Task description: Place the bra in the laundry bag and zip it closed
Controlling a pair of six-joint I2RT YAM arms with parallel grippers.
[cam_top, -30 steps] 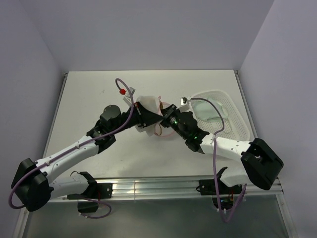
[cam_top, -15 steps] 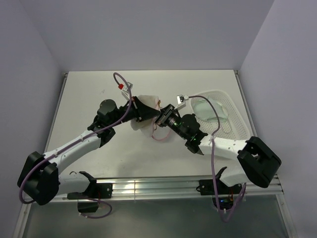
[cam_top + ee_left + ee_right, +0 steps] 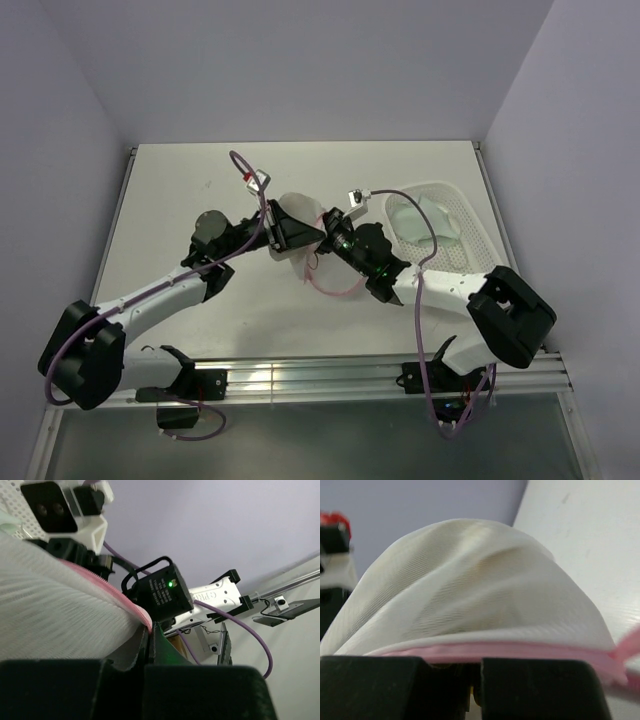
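Laundry bag (image 3: 293,205), domed fine white mesh with soft pink zipper rim, pinched between both tools: left tool (image 3: 150,630) clenched on the rim edge, right tool (image 3: 475,680) clenched on the rim facing it; bra (image 3: 480,585) perhaps the creamy-yellow cast inside the mesh.

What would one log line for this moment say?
left gripper: shut on laundry bag | right gripper: shut on laundry bag | bra: not clearly visible
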